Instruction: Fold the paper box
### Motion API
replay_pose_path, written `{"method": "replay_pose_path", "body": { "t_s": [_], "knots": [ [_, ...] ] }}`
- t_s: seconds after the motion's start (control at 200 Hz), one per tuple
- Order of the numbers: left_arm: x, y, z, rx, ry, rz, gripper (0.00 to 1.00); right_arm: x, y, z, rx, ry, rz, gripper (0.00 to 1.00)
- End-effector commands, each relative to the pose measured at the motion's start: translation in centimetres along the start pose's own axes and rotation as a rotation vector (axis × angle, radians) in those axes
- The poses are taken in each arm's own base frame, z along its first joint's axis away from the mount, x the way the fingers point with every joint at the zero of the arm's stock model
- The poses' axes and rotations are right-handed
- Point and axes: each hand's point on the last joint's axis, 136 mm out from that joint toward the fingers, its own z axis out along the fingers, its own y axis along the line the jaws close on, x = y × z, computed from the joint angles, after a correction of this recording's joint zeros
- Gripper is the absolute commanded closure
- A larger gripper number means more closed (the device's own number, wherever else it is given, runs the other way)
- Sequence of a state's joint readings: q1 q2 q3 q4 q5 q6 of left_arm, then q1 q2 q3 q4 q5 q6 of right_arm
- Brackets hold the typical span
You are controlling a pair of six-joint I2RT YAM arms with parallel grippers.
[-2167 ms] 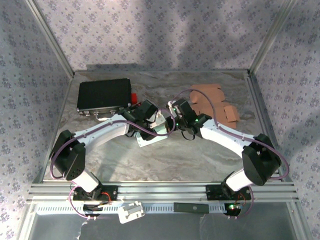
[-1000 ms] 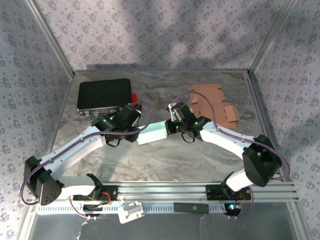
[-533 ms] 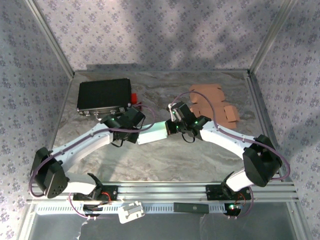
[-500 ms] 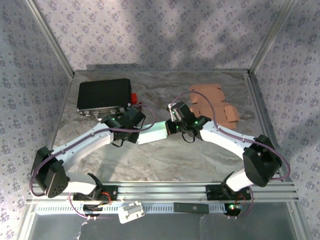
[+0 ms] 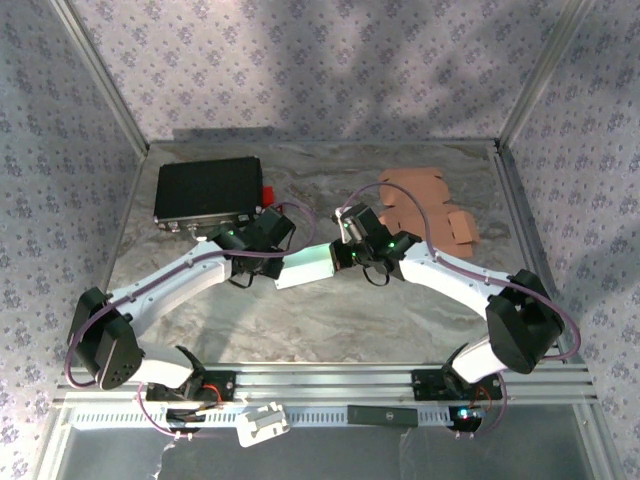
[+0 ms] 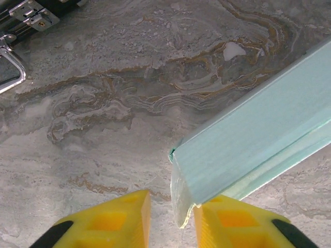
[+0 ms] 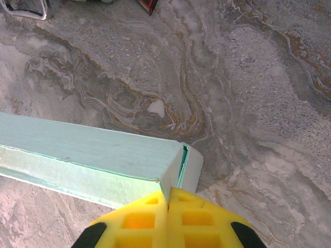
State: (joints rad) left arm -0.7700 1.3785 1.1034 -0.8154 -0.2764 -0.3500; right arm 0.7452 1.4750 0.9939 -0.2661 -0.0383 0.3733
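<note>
The paper box (image 5: 308,265) is a long pale green carton held above the middle of the marble table, between the two arms. My right gripper (image 5: 346,254) is shut on the thin wall at the box's right end; its yellow fingers (image 7: 150,217) pinch that wall of the box (image 7: 88,155), beside a small upright end flap (image 7: 192,168). My left gripper (image 5: 278,256) is at the box's left end. There its jaws (image 6: 171,206) stand apart. The loose end flap (image 6: 181,199) of the box (image 6: 258,134) hangs between them, close to the right finger (image 6: 232,225).
A black case (image 5: 207,190) with a red part (image 5: 268,194) lies at the back left, and its metal latch (image 6: 13,13) appears in the left wrist view. Flat brown cardboard pieces (image 5: 425,200) lie at the back right. Patterned walls enclose the table.
My left arm has drawn back to the box's left end and its jaws have narrowed around the end flap. The right gripper and the box have stayed in place.
</note>
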Motion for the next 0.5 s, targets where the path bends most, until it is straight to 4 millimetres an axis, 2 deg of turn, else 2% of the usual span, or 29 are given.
{"method": "replay_pose_path", "body": {
  "t_s": [0.0,0.18,0.29,0.495],
  "knots": [
    [-0.7,-0.2,-0.4,0.013,-0.004,-0.016,0.77,0.3,0.0,-0.5,0.02,0.027,-0.011,1.0],
    [-0.8,-0.3,-0.4,0.018,-0.008,-0.03,0.84,0.2,0.1,-0.5,0.018,0.026,-0.011,1.0],
    [-1.1,-0.6,-0.6,0.03,-0.006,-0.056,1.0,0.2,0.1,-0.6,0.025,0.026,-0.006,1.0],
    [-1.5,-1.9,-0.3,0.082,0.036,-0.126,1.0,0.1,0.3,-0.6,0.052,0.034,0.01,1.0]
  ]
}}
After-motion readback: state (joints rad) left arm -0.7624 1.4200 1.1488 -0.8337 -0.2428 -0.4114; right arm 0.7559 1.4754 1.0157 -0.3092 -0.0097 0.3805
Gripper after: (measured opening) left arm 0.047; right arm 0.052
